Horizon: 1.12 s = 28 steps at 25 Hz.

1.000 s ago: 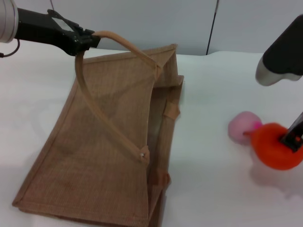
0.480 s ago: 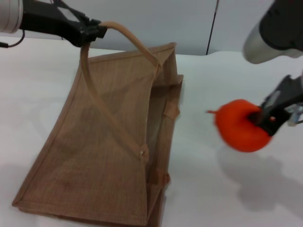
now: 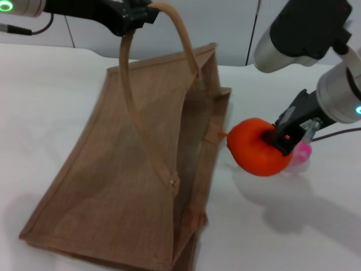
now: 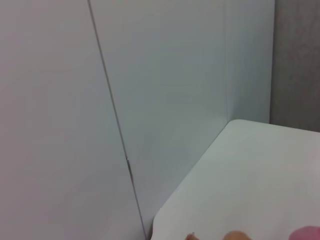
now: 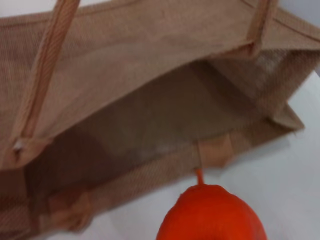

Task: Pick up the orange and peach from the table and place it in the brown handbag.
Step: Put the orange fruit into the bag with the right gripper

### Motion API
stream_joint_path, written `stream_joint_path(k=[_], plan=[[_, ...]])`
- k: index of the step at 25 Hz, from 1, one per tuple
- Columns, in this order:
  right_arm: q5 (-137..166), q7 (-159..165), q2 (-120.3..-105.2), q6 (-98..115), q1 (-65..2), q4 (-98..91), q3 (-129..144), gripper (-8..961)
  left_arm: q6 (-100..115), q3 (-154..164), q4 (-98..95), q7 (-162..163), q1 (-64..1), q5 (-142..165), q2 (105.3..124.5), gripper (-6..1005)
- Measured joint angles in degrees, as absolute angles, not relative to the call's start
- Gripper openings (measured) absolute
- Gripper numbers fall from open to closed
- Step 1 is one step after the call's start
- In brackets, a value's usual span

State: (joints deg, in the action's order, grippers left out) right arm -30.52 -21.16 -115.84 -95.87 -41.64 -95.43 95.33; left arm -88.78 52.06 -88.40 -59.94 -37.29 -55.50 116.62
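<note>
Right hand (image 3: 280,137) grips the orange (image 3: 255,147) beside the brown handbag (image 3: 141,169); left hand (image 3: 138,12) clamps its handle (image 3: 135,107)

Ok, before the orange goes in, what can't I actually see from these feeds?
- The peach: head view, mostly hidden behind the orange and the right gripper.
- The brown handbag interior: right wrist view shows the open mouth, but its depths are in shadow.
- The left gripper, pinching the handle: absent from the left wrist view, which shows mostly wall.
</note>
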Motion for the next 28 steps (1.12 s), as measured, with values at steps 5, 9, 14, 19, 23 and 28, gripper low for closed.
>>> stream_joint_path(k=[5,9,14,19,23,28], plan=[[-32.59,-22.48,-115.84,-91.43,-42.72,-90.77,95.44,84,-89.04,52.99,-91.13,-58.33,-37.37,-57.05,116.62,130],[-33.03,-23.87,-115.84,-88.7,-43.18,-87.68,95.19,93,-89.18,53.0,-94.04,-56.88,-36.48,-58.18,116.61,130],[-34.84,-25.13,-115.84,-85.14,-44.41,-83.86,95.36,103,-89.26,52.92,-99.14,-55.32,-33.68,-58.9,116.57,130],[-37.02,-26.26,-115.84,-82.73,-45.02,-82.85,95.35,114,-89.84,52.62,-101.24,-55.03,-32.04,-60.6,116.47,131],[-37.15,-26.3,-115.84,-81.83,-46.15,-83.1,95.25,122,-89.96,52.35,-101.97,-54.91,-31.44,-60.81,116.45,131],[-41.51,-27.57,-115.84,-79.06,-47.64,-82.92,95.44,133,-89.97,52.21,-102.77,-54.82,-31.39,-60.83,116.45,131]])
